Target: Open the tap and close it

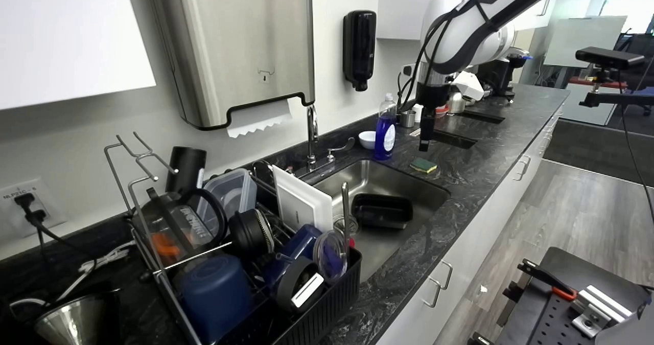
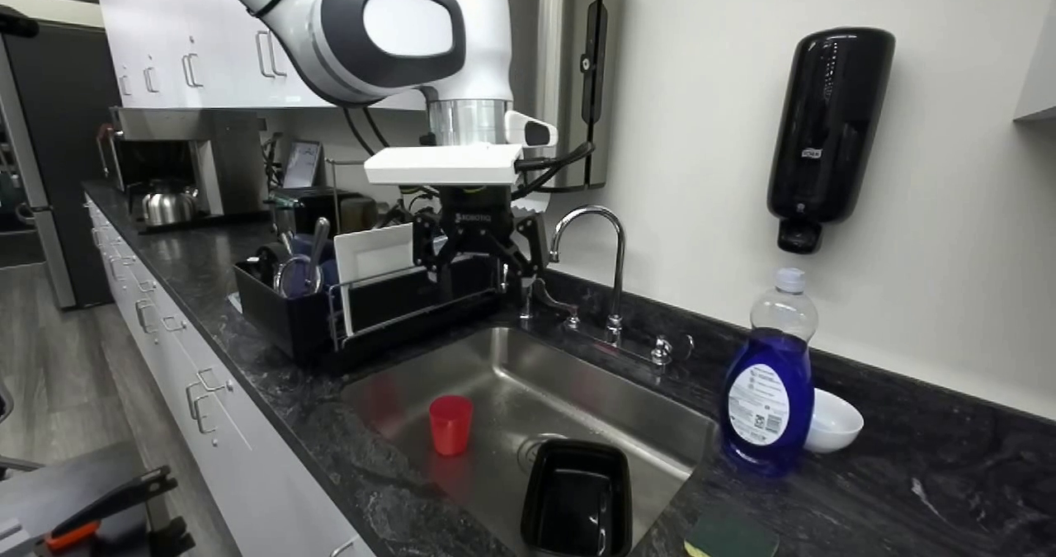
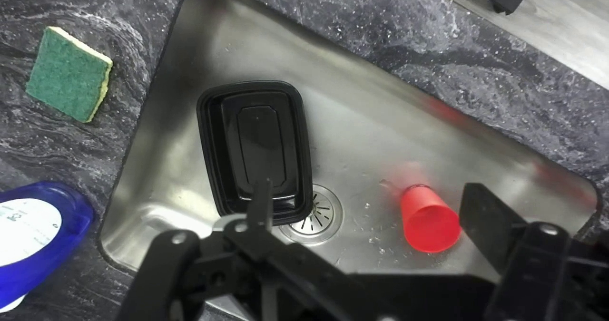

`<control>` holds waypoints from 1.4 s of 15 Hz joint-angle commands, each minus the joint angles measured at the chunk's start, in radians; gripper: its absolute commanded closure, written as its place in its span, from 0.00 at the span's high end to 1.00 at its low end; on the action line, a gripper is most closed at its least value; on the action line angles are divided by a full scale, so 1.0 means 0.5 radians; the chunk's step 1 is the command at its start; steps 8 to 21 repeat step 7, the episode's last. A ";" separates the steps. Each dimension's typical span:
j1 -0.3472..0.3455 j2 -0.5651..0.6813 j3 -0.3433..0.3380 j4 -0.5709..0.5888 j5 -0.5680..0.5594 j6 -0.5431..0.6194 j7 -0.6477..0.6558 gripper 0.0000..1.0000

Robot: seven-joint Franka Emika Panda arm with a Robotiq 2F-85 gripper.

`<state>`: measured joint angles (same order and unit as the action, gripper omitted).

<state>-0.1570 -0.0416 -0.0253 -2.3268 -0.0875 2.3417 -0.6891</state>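
Observation:
The tap is a slim chrome faucet at the back edge of the sink. Its curved neck shows fully in an exterior view. A small lever stands beside the neck; lever handles show at both sides of its base, one of them the right-hand handle. My gripper points down over the sink, apart from the tap. It is open with nothing between its fingers; the spread fingers also show in the wrist view. In an exterior view the gripper is seen edge-on. The tap is out of the wrist view.
The sink holds a red cup and a black container. A blue soap bottle, white bowl and sponge stand beside it. A full dish rack borders the other side. A black dispenser hangs above.

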 commanded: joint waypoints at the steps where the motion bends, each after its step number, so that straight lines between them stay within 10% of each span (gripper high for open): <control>1: 0.065 -0.107 -0.070 -0.202 -0.003 0.144 -0.117 1.00; 21: 0.087 -0.077 -0.086 -0.163 -0.007 0.097 -0.071 1.00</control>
